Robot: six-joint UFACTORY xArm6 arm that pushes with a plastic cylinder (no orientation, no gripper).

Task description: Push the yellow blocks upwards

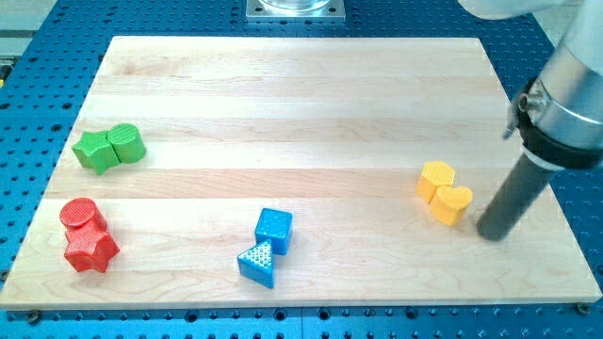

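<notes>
Two yellow blocks sit touching at the view's right: a yellow hexagon-like block [436,179] and, just below-right of it, a yellow heart-shaped block [451,204]. My tip [492,233] rests on the wooden board [301,113] just right of and slightly below the yellow heart block, a small gap apart. The dark rod rises up-right to the arm's silver wrist [565,104].
A green star [93,151] and green cylinder-like block [125,143] touch at the view's left. A red cylinder [81,216] and red star [90,250] lie at lower left. A blue cube [274,229] and blue triangle [258,263] lie at bottom centre.
</notes>
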